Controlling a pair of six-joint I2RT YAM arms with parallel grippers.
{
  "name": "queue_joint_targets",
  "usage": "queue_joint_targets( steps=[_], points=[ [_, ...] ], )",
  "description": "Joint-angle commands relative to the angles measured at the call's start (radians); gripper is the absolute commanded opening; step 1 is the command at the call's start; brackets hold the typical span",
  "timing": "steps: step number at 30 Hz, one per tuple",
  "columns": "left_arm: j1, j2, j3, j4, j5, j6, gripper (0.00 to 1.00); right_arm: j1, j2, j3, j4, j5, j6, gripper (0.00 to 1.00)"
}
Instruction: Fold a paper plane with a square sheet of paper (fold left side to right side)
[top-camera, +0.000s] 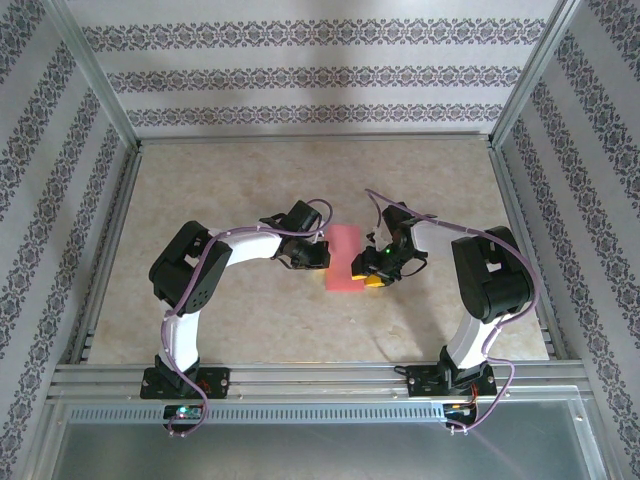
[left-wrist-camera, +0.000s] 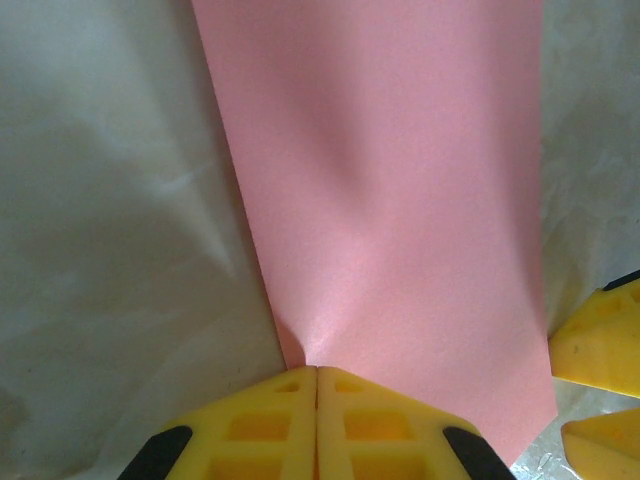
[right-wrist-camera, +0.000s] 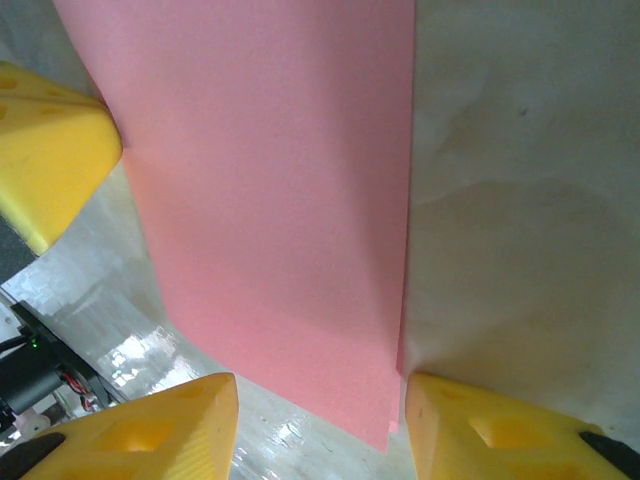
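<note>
The square sheet of paper (top-camera: 343, 257) lies on the table folded in half, a salmon-pink upright rectangle between the two grippers. My left gripper (top-camera: 318, 254) is shut, and its yellow tips (left-wrist-camera: 316, 368) press on the sheet (left-wrist-camera: 400, 200) at its left folded edge, where the paper puckers. My right gripper (top-camera: 372, 274) stands open over the near right corner of the sheet (right-wrist-camera: 270, 180). Its fingertips (right-wrist-camera: 320, 390) straddle that corner, and the right finger (right-wrist-camera: 470, 430) touches the paper's right edge, where two layers show slightly offset.
The tabletop (top-camera: 240, 190) is pale and marbled, glossy near the paper. Aluminium frame posts and patterned walls (top-camera: 320, 70) enclose it on three sides. A metal rail (top-camera: 320, 378) at the near edge carries both arm bases.
</note>
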Motion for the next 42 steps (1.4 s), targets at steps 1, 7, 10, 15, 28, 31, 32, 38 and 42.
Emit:
queue_joint_targets(
  steps=[1, 7, 10, 15, 28, 31, 32, 38, 42],
  points=[
    [-0.018, 0.034, -0.015, -0.052, -0.009, 0.003, 0.08, 0.012, 0.017, -0.024, 0.026, -0.059, 0.030, 0.49],
    [-0.018, 0.034, -0.017, -0.052, -0.011, 0.000, 0.08, -0.008, -0.002, -0.025, 0.060, -0.094, 0.053, 0.49],
    [-0.019, 0.032, -0.017, -0.052, -0.014, -0.001, 0.08, -0.020, -0.015, -0.025, 0.060, -0.099, 0.053, 0.49],
    [-0.020, 0.034, -0.010, -0.053, -0.011, 0.001, 0.08, -0.035, -0.015, -0.029, 0.072, -0.108, 0.056, 0.49],
    [-0.020, 0.038, 0.004, -0.061, -0.008, 0.008, 0.08, -0.046, 0.023, -0.024, 0.220, -0.141, 0.112, 0.49],
    [-0.020, 0.040, 0.006, -0.063, -0.007, 0.009, 0.08, -0.049, 0.050, -0.003, 0.221, -0.134, 0.111, 0.49],
    [-0.020, 0.041, 0.008, -0.064, -0.006, 0.009, 0.08, -0.049, 0.057, 0.001, 0.224, -0.133, 0.113, 0.49],
    [-0.020, 0.042, 0.014, -0.067, -0.008, 0.012, 0.08, -0.066, 0.076, 0.022, 0.281, -0.130, 0.134, 0.48],
    [-0.020, 0.041, 0.014, -0.067, -0.012, 0.013, 0.08, -0.076, 0.084, 0.043, 0.296, -0.128, 0.136, 0.47]
  ],
)
